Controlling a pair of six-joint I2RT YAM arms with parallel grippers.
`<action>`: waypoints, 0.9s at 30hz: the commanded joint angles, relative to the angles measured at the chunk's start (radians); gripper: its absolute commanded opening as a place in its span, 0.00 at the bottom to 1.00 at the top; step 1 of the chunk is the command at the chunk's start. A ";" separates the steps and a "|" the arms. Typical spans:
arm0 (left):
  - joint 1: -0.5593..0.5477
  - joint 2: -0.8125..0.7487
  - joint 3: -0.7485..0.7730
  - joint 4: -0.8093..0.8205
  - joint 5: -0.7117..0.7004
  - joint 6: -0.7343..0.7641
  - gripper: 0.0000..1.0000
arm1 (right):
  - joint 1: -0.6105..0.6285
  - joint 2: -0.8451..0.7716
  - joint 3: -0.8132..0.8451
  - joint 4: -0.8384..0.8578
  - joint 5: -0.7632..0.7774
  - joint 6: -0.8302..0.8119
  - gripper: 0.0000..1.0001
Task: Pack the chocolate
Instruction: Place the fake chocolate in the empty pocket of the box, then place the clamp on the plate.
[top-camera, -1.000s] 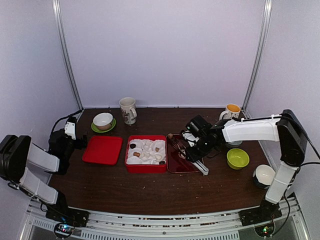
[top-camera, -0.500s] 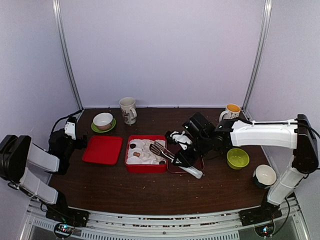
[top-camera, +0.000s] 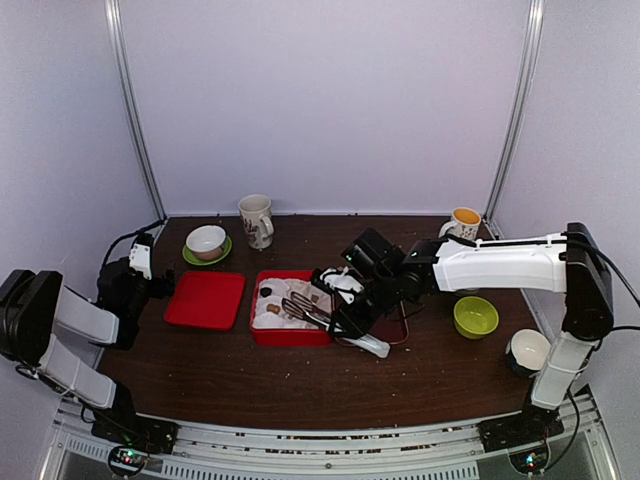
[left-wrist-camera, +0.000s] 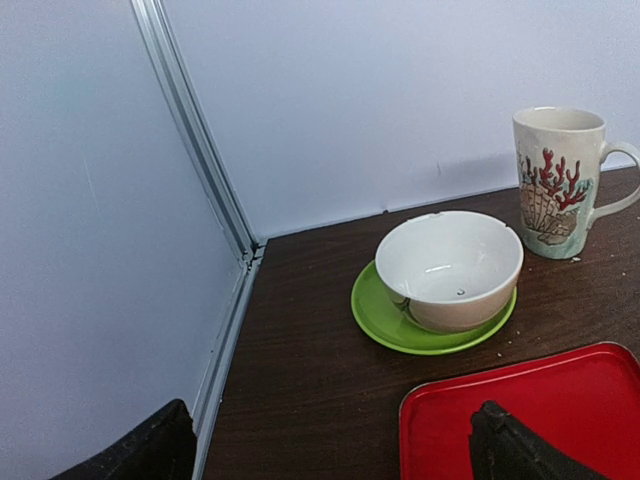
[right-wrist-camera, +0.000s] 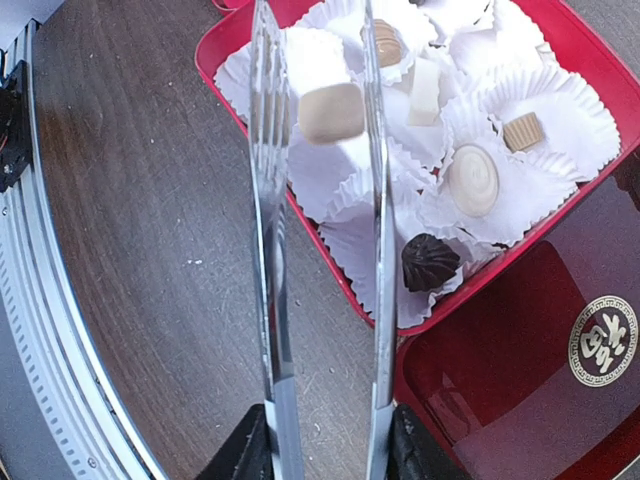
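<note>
Tongs (right-wrist-camera: 272, 250), clamped in the right gripper (right-wrist-camera: 325, 455), are holding a tan chocolate (right-wrist-camera: 332, 110) above the red box (right-wrist-camera: 212, 55). Several pieces are already lying in its cups, some cups are showing empty, and the left gripper (left-wrist-camera: 330, 425) is hanging wide open well to the box's left.

It's a lab booth (white panels (top-camera: 320, 100), aluminium posts (top-camera: 136, 110)).

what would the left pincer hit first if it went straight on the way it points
Probably the white bowl on its green saucer, ahead of the open left pincer. The red lid lies just right of that line; depth is unclear.
</note>
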 joint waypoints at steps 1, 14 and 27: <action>0.008 -0.004 0.014 0.026 -0.005 -0.012 0.98 | 0.002 0.018 0.039 0.008 -0.015 0.003 0.38; 0.008 -0.005 0.014 0.025 -0.005 -0.012 0.98 | -0.005 -0.033 0.004 0.030 0.094 0.033 0.38; 0.008 -0.004 0.014 0.025 -0.005 -0.012 0.98 | -0.134 -0.111 -0.157 0.109 0.307 0.158 0.39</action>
